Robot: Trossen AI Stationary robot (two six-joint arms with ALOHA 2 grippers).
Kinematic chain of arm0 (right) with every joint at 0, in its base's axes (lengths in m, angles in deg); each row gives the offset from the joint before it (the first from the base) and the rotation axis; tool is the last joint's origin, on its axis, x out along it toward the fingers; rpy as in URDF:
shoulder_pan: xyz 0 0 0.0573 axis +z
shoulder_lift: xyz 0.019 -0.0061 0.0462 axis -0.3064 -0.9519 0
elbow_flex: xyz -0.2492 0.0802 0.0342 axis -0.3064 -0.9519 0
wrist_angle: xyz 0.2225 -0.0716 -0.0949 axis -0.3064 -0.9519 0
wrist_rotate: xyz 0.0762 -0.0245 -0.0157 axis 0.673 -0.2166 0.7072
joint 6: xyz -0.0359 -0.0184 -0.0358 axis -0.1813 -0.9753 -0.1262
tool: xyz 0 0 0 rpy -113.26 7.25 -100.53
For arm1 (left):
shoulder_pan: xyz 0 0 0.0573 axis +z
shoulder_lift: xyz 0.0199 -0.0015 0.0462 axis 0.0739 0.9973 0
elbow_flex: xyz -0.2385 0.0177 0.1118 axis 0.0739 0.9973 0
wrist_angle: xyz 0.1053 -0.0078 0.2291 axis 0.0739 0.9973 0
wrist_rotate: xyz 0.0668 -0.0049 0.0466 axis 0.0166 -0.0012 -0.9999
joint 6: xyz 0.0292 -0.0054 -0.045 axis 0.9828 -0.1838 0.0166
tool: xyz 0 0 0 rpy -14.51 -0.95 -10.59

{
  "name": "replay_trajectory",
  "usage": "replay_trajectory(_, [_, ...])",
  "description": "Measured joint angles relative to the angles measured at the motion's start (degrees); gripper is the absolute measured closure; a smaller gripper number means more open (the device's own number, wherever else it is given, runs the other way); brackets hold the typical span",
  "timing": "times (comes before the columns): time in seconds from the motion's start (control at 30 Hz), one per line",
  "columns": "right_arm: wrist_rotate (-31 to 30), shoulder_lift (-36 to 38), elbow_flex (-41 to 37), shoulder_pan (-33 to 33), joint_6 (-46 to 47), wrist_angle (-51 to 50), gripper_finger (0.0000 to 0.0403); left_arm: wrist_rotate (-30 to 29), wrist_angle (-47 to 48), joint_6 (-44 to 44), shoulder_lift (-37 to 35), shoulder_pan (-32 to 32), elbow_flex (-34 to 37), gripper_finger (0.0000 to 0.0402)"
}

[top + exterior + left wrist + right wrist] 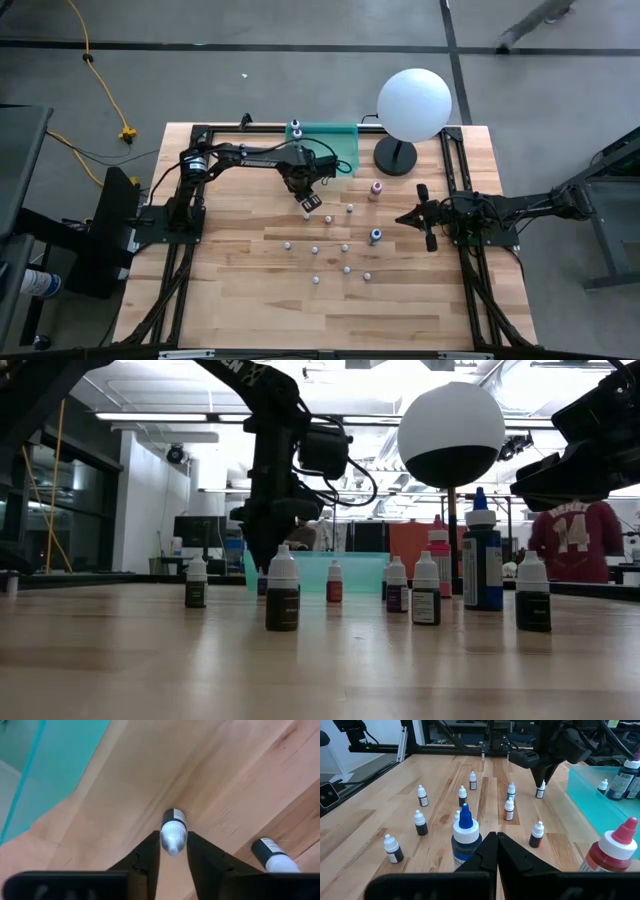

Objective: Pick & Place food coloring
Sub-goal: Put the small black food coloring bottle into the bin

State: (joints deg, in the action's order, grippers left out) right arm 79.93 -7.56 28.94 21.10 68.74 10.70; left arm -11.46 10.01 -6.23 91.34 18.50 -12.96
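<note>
Several tiny food coloring bottles [330,250] stand upright on the wooden table, along with a larger blue one [375,236] and a pink one [376,189]. Three more stand in the teal tray [335,140] at the far edge. My left gripper [173,835] points straight down just in front of the tray, shut on one small white-capped bottle [173,827]. My right gripper [496,836] waits shut at the table's right side [410,217], holding nothing. My left gripper pinches the small bottle's white cap [173,842] between its two fingers, one on each side. The fingers come from above, pointing down. The bottle stands upright with its base on the table.
A big white globe lamp [413,105] on a black foot stands at the far right next to the tray. Another small bottle [274,857] stands close beside the held one. Black frame rails [455,180] run along both table sides. A person in a red shirt [585,540] is beyond the table.
</note>
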Motion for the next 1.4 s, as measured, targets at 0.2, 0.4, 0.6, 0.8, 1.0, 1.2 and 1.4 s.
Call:
replay_trajectory(0.2, [0.0,0.0,0.0,0.0,0.0,0.0,0.0402,0.0,0.0,1.5,-0.1,0.0,0.0,0.0370])
replay_trajectory(0.4, [0.0,0.0,0.0,0.0,0.0,0.0,0.0402,-0.1,3.4,2.2,-0.1,-0.1,-3.0,0.0372])
replay_trajectory(0.6, [0.0,0.0,0.0,0.0,0.0,0.0,0.0402,-0.1,12.2,2.6,-0.1,-0.5,-13.0,0.0372])
replay_trajectory(0.8, [0.0,0.0,0.0,0.0,0.0,0.0,0.0402,-0.3,17.9,2.6,-0.1,1.3,-24.7,0.0372])
replay_trajectory(1.0, [0.0,0.0,0.0,0.0,0.0,0.0,0.0402,-0.3,18.0,0.1,-0.1,6.5,-28.8,0.0372])
replay_trajectory(1.2, [0.0,0.0,0.0,0.0,0.0,0.0,0.0402,0.8,17.5,-4.5,-0.1,10.5,-27.9,0.0373])
replay_trajectory(1.4, [0.0,0.0,0.0,0.0,0.0,0.0,0.0402,0.8,15.3,-9.4,-0.1,12.8,-24.4,0.0373])
